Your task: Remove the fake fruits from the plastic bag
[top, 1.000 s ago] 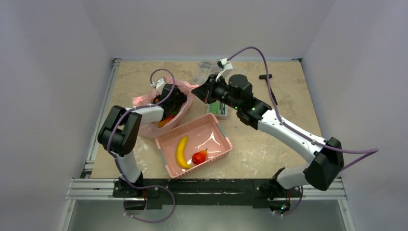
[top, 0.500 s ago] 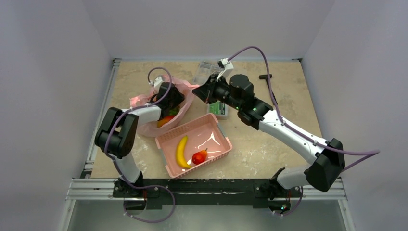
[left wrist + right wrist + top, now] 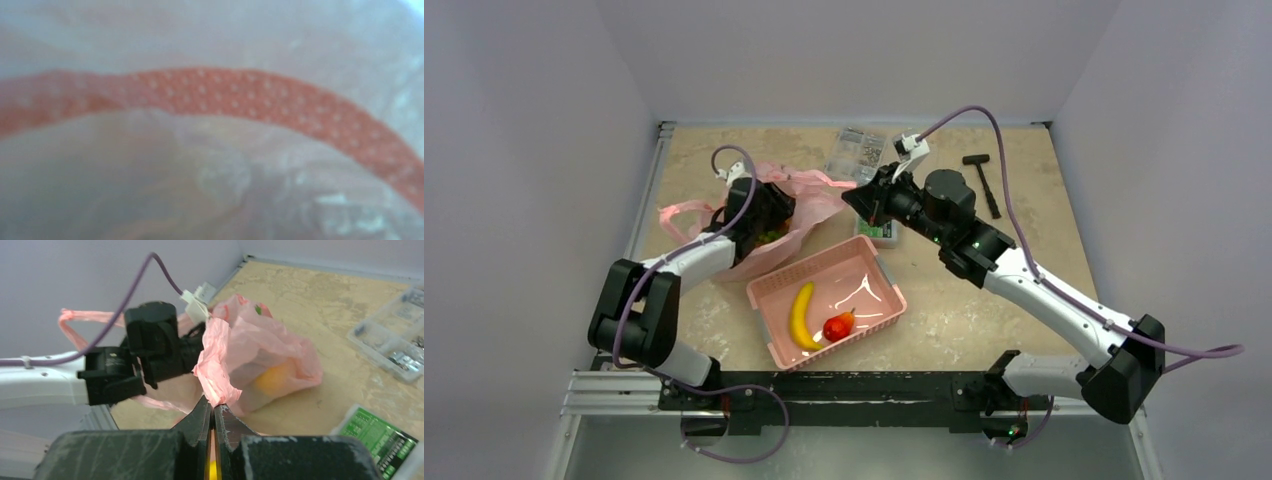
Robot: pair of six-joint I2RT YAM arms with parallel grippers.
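Seen from the arms' side of the table (image 3: 944,320), the plastic bag (image 3: 809,205) lies at 10 o'clock, with the left gripper (image 3: 764,218) down in its mouth and fake fruits (image 3: 272,381) inside. The right gripper (image 3: 214,407) nips the bag's rim on its 3 o'clock side. The basket (image 3: 809,265) sits at 7 o'clock, just beside the bag's near edge. In it a banana (image 3: 801,315) lies left of a smaller fruit (image 3: 838,326). A compartment box (image 3: 859,150) is at 12, a small case (image 3: 879,230) just nearer, and a T-shaped tool (image 3: 987,185) at 1.
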